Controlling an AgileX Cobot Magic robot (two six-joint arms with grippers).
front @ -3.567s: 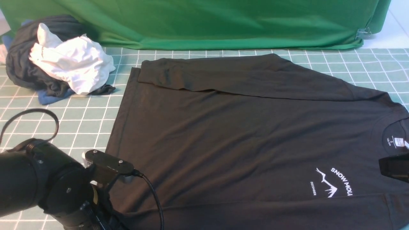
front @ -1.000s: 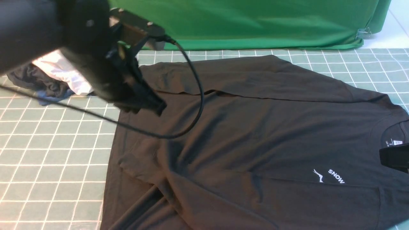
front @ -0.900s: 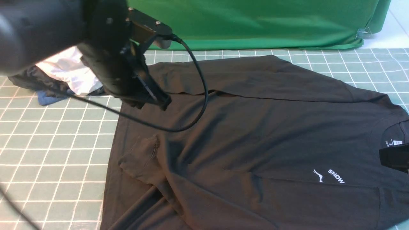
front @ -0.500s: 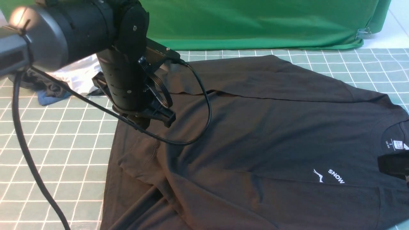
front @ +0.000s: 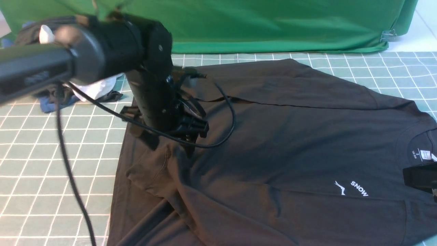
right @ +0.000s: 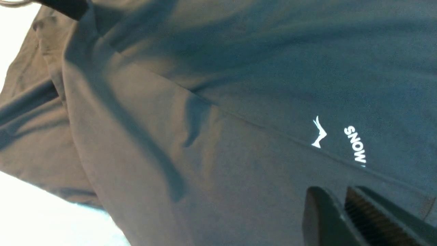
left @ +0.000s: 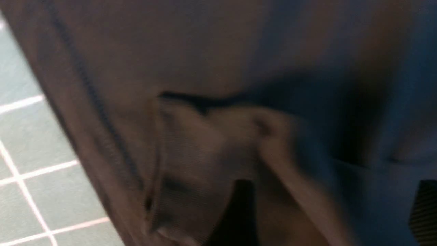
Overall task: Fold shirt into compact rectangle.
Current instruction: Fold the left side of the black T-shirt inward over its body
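Judging fold early: shirt (front: 290, 136) flat on table (front: 51, 153), both sleeves laid across body, near cuff (front: 150, 171) rumpled. Body folds all left. Left fingers (front: 188, 141) low over hem end; they're wide open. Right fingers (right: 321, 215) near chest print, seemingly slightly parted, empty.

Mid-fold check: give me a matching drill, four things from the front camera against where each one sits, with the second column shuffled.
Things:
1. shirt
2. white garment
3. green cloth
4. neck label

Places:
A. along the far edge of the mat
B. at the shirt's neck opening, far right
C. spread over the middle of the mat
D. on the clothes heap, far left

Pairs: 1-C, 2-D, 3-A, 4-B.
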